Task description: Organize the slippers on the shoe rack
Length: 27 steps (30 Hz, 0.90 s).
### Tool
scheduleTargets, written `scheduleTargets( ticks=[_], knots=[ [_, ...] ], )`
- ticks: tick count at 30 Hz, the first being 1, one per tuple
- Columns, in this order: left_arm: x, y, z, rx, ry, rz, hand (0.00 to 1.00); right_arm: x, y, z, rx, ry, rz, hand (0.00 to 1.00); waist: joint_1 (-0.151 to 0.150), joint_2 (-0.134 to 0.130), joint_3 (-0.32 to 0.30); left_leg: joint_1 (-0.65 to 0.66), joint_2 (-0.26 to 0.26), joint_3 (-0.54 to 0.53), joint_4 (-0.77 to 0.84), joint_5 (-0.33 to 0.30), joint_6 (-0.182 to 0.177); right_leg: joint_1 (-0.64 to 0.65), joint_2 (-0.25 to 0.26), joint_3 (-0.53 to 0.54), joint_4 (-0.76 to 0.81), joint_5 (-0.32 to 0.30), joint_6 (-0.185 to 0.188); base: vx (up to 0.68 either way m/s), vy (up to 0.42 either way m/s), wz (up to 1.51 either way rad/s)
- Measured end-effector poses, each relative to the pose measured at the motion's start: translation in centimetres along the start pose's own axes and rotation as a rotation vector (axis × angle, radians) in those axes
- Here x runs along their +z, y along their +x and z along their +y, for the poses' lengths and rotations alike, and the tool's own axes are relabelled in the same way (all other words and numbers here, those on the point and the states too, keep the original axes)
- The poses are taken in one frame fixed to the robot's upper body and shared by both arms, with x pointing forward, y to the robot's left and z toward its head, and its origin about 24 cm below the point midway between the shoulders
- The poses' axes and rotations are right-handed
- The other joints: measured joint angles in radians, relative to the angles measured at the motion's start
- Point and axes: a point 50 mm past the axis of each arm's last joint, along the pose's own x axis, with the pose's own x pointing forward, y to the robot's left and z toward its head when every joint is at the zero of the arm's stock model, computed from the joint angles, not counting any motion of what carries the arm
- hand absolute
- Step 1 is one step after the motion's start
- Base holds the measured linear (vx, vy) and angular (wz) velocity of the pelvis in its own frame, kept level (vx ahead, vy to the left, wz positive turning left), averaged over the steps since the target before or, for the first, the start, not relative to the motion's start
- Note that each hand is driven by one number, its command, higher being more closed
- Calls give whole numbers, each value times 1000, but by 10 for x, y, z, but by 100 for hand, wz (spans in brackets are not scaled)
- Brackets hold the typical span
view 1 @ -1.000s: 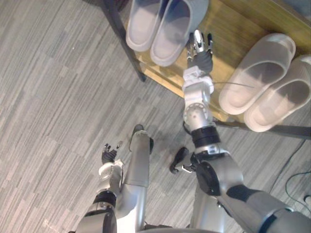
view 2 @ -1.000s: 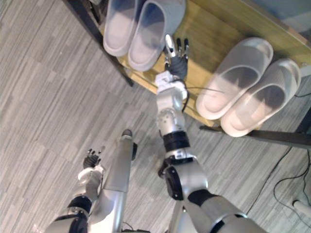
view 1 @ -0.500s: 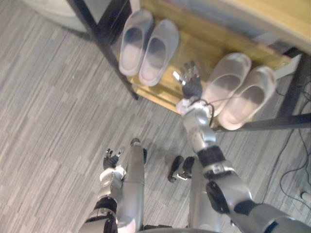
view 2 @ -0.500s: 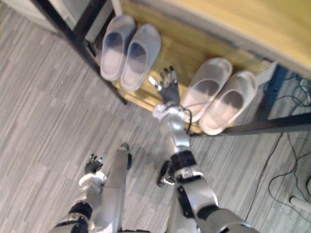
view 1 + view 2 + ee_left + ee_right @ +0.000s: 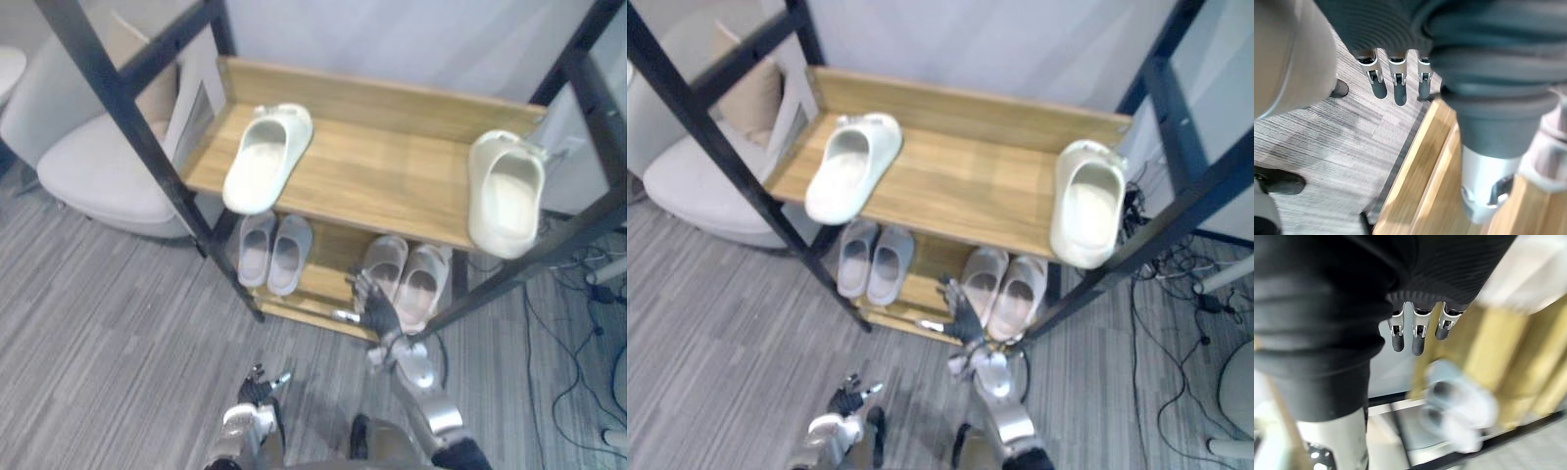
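- Hovering by the shoe rack point(image 5: 392, 171), our right hand point(image 5: 372, 305) spreads empty; left hand point(image 5: 257, 384) hangs open.
- Upper slippers point(image 5: 265, 157) overhang the front edge; we risk knocking them off.

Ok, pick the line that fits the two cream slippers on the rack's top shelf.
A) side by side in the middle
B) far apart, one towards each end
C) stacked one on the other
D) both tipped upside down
B: the left cream slipper lies near the left end of the top shelf and the right cream slipper at its right end, with bare wood between them.
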Motion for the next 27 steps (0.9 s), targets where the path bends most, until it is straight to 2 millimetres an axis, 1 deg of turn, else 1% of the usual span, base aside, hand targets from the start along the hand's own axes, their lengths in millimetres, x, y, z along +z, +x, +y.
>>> scheduleTargets(
  ticks=[1,3,4,6,7,9,11,12,13,14,15,16,17,18,19,21,22,23,24,25,26,27],
  knots=[
    [-1,0,0,-5,17,2,0,-7,-2,-3,-15,-7,32,0,-2,3,-3,9,0,0,-13,5,1,9,2,0,-12,6,0,28,41,-7],
    [-4,-1,2,-21,77,12,0,-46,-18,-19,-84,-5,203,0,-12,12,-21,48,-1,12,-72,32,6,40,10,7,-69,36,4,11,39,-12],
    [-5,-2,3,-23,86,15,0,-52,-21,-22,-97,-2,232,0,-15,13,-21,57,-1,15,-80,35,7,47,11,8,-76,41,4,-2,35,-13],
    [-11,-4,8,-32,142,31,0,-84,-40,-32,-148,-8,381,0,-28,17,-28,97,-4,19,-121,52,10,83,14,11,-114,59,9,-17,36,-8],
    [-12,-4,9,-34,152,32,0,-90,-44,-34,-161,-9,407,0,-30,18,-31,104,-5,19,-129,56,11,84,14,13,-120,62,10,-20,31,-7],
    [-11,-4,7,-47,185,29,0,-114,-63,-41,-206,-16,531,0,-32,23,-34,129,-6,21,-155,67,16,114,21,21,-155,81,14,-23,20,-8],
    [-11,-4,6,-63,230,26,0,-124,-72,-44,-235,4,588,0,-34,26,-37,142,-7,23,-173,73,18,115,26,33,-170,92,15,-35,14,-10],
    [-11,-4,5,-65,235,26,0,-125,-73,-44,-239,4,592,0,-34,27,-38,142,-7,24,-175,74,18,116,27,35,-173,95,16,-31,22,-14],
    [-9,-3,3,-83,279,17,0,-126,-74,-48,-257,0,599,0,-39,28,-38,145,-7,28,-179,78,19,120,28,38,-180,103,15,-25,14,-8],
    [-3,-2,1,-95,303,-1,0,-127,-75,-49,-267,3,602,0,-43,28,-38,153,-6,33,-189,83,18,126,30,39,-188,108,15,-35,16,-4],
    [5,-2,-2,-112,327,-38,0,-128,-77,-50,-277,10,607,0,-44,29,-38,158,-6,34,-197,88,19,133,30,38,-194,111,15,-45,14,3],
    [23,-4,-12,-168,341,-134,0,-131,-80,-52,-304,50,621,0,-43,30,-39,172,-11,22,-208,95,21,146,29,33,-201,113,18,-43,20,7],
    [26,-5,-15,-191,346,-149,0,-132,-80,-53,-310,60,624,0,-44,32,-40,176,-13,20,-210,95,22,149,28,32,-204,113,18,-47,28,3],
    [28,-6,-24,-232,376,-165,0,-135,-83,-55,-327,71,640,0,-47,35,-51,186,-14,22,-221,95,22,151,28,35,-210,110,23,0,0,0],
    [27,-6,-27,-240,386,-164,0,-135,-84,-55,-331,74,643,0,-47,35,-53,189,-14,22,-226,95,21,153,28,35,-211,110,24,0,0,0],
    [23,-12,-51,-339,468,-175,0,-136,-85,-57,-355,95,644,0,-49,40,-53,196,-17,16,-237,96,23,165,26,31,-225,111,25,17,9,8],
    [23,-13,-55,-354,478,-182,0,-136,-85,-57,-358,98,644,0,-50,40,-53,196,-17,16,-238,96,24,166,27,31,-226,112,25,24,11,4],
    [27,-19,-72,-425,512,-225,0,-136,-86,-57,-369,108,643,0,-51,39,-53,196,-18,15,-238,97,22,167,26,31,-227,112,25,37,9,1],
    [36,-27,-88,-498,525,-287,0,-136,-86,-57,-375,107,637,0,-57,38,-53,196,-21,15,-240,101,21,170,26,31,-227,111,25,53,12,0],
    [39,-30,-93,-519,529,-310,0,-136,-86,-57,-377,107,634,0,-58,39,-53,196,-22,15,-240,102,23,171,26,31,-227,111,25,56,10,0],
    [54,-40,-109,-583,533,-396,0,-135,-85,-58,-379,107,629,0,-64,39,-53,199,-23,14,-242,104,26,173,26,31,-227,111,25,56,4,-1],
    [68,-49,-122,-633,522,-479,0,-135,-85,-58,-381,106,625,0,-71,39,-53,207,-23,14,-245,104,26,176,27,31,-227,113,22,47,-1,-1]
  ],
)
